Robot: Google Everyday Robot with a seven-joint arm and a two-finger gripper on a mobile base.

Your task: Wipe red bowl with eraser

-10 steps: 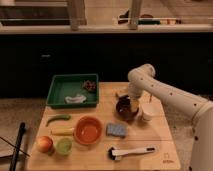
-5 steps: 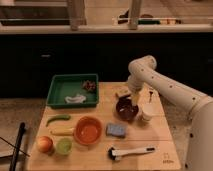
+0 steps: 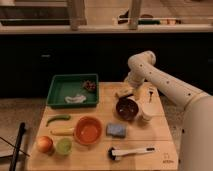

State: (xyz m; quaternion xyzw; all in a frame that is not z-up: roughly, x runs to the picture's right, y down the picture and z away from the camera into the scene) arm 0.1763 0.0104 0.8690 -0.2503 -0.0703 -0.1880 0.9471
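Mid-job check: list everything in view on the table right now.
red bowl: 1, red-orange, front centre
eraser: 1, tan, back, by the gripper
sponge: 1, blue-grey, right of red bowl
brush: 1, white handle, black head, front
dark bowl: 1, brown, right centre
cup: 1, white, beside dark bowl
tray: 1, green, back left
long vegetable: 1, green, left
yellow item: 1, left of red bowl
round fruit: 1, orange, front left
table: 1, light wood
gripper: 1, white arm, at the back near eraser
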